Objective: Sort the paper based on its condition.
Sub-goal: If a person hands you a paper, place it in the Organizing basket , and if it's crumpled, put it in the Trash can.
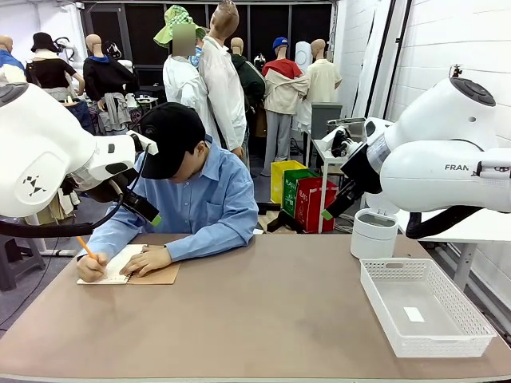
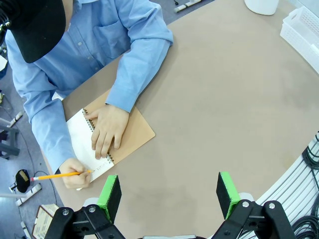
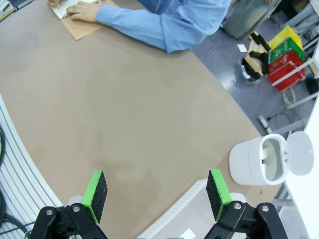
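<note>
Left gripper (image 2: 168, 183) and right gripper (image 3: 155, 180) hang above the brown table (image 1: 255, 319), jaws wide, grasping nothing. The white perforated plastic basket (image 1: 435, 345) waits at right. Farther off, the thin white paper (image 1: 120, 263) lies under the person's pencil hand (image 1: 92, 268); sorting apparently not begun.

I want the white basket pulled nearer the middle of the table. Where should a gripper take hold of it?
Probably take the white basket by the rim of its long wall on the robot's left. Come straight down from above, with one finger inside the wall and one outside. The walls are thin and upright and the top is open, so a pinch over the rim should hold.
</note>
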